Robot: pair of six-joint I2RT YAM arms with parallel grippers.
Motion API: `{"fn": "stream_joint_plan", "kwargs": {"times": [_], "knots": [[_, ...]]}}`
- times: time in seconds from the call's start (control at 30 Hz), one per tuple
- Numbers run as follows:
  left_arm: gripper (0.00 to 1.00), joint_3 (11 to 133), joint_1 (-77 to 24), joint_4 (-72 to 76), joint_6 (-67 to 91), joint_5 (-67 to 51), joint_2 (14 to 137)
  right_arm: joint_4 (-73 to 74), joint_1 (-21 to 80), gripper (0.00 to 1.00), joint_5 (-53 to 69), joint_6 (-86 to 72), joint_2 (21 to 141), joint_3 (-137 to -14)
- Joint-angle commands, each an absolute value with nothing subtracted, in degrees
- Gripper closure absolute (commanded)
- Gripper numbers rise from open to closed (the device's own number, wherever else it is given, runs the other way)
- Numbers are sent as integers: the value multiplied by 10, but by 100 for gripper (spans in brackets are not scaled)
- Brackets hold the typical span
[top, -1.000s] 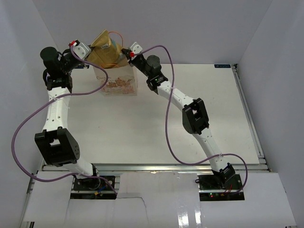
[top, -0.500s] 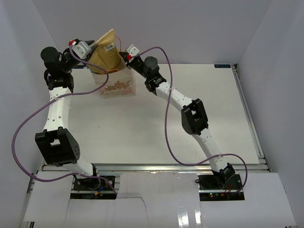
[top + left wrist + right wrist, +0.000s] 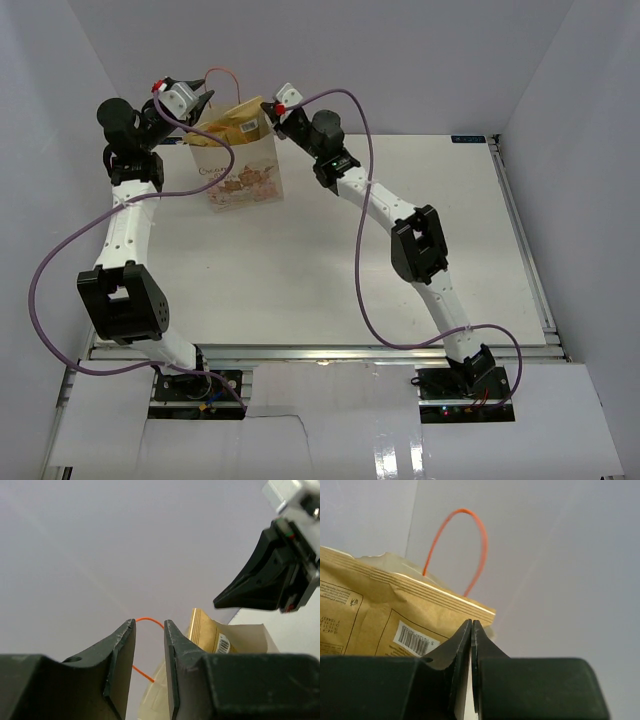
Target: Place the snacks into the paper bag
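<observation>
Shows left gripper [image 3: 149,625] parted, empty, and right gripper [image 3: 471,625] pressed shut, flanking the paper bag [image 3: 240,172] on the table [image 3: 400,260]. Has tan pouch [image 3: 237,118] poking from its mouth; could topple, top-heavy, from any nudge at the rim.

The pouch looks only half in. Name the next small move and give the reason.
Probably open the right gripper and draw both arms back, leaving the tan pouch as it sits. The pouch's top edge stands above the rim of the paper bag. The left gripper's jaws are open and grip nothing. The right gripper sits shut beside the pouch's corner, possibly steadying the bag.
</observation>
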State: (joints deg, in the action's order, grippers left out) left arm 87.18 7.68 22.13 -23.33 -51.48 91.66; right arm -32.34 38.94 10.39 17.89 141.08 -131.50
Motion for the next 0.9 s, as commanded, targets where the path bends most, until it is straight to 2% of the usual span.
{"fn": "stream_joint_plan", "kwargs": {"times": [0.0, 0.07, 0.1, 0.13, 0.17, 0.2, 0.23, 0.27, 0.37, 0.53, 0.6, 0.7, 0.87], "knots": [[60, 898, 74, 240, -207, -466, 906, -295, 356, 92, 81, 143, 1326, -1316], [57, 896, 74, 239, -176, -449, 894, -248, 330, 88, 94, 131, 1285, -1309], [55, 890, 74, 239, -161, -432, 876, -179, 318, 72, 110, 129, 1269, -1298], [48, 880, 75, 238, -123, -420, 863, -132, 296, 56, 136, 135, 1234, -1294], [44, 854, 74, 238, -98, -404, 848, -86, 283, 20, 191, 138, 1216, -1286], [38, 836, 75, 237, -69, -366, 812, -37, 272, 3, 214, 142, 1196, -1276], [19, 816, 75, 226, -12, -345, 790, 71, 252, 10, 254, 163, 1155, -1247], [2, 776, 75, 212, 21, -325, 768, 123, 244, 10, 266, 177, 1131, -1225], [2, 720, 75, 126, 111, -264, 671, 265, 207, 10, 257, 225, 1020, -1084], [2, 584, 75, 4, 176, -263, 499, 301, 116, 10, 186, 234, 810, -815], [2, 507, 75, 7, 213, -280, 454, 300, 88, 10, 174, 221, 738, -762], [2, 421, 74, 20, 270, -312, 392, 292, 86, 10, 95, 188, 669, -676], [2, 349, 75, 24, 315, -368, 363, 283, 64, 10, 61, 162, 582, -590]]}}
